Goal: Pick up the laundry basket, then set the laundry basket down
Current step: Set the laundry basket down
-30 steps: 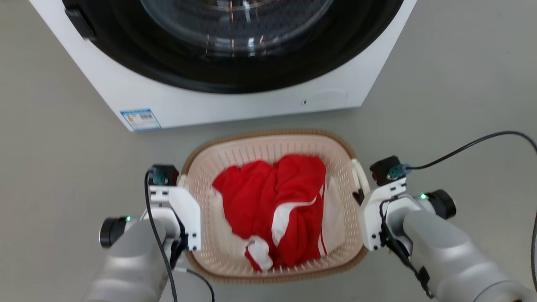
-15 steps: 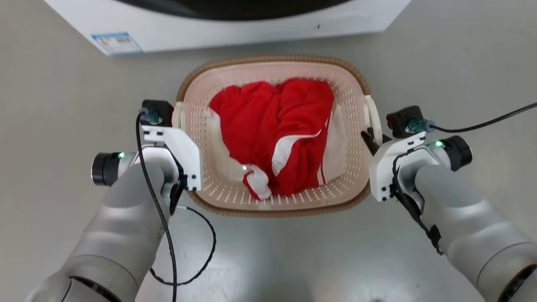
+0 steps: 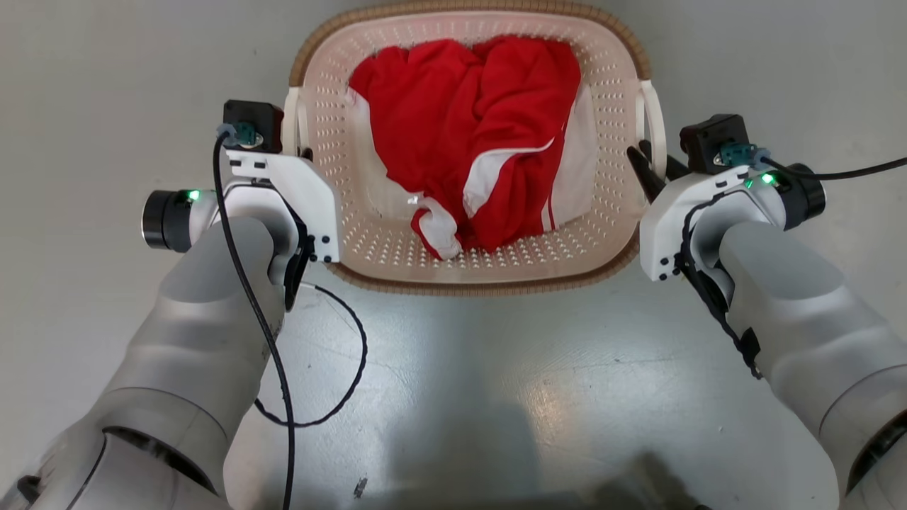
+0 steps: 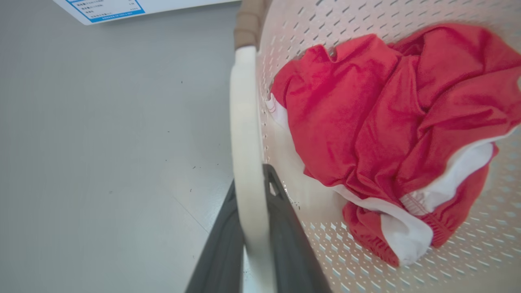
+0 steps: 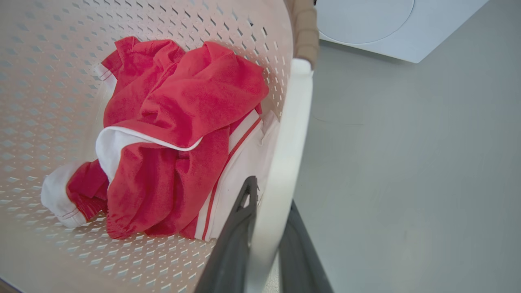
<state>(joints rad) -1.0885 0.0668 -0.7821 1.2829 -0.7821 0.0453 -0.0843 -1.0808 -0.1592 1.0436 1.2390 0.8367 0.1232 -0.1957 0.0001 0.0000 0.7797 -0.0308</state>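
The cream perforated laundry basket [image 3: 368,237] with its brown rim sits at the top middle of the head view, holding a red and white garment [image 3: 489,120]. My left gripper [image 4: 250,185] is shut on the basket's white left handle [image 4: 244,122], one dark finger on each side of it. On the other side, my right gripper [image 5: 270,191] is shut on the white right handle [image 5: 291,122] in the same way. In the head view the right gripper's fingers [image 3: 641,166] show beside that handle, while the left gripper's body hides most of its fingers.
A white washer stands beyond the basket, its labelled corner [image 4: 106,8] in the left wrist view and its front [image 5: 386,24] in the right wrist view. A black cable [image 3: 340,382] loops over the grey floor by my left arm. Bare floor [image 3: 496,397] lies in front of the basket.
The head camera has moved, so the washer has slid out of the top of the picture and the basket sits higher in it. Both grippers stay at the handles.
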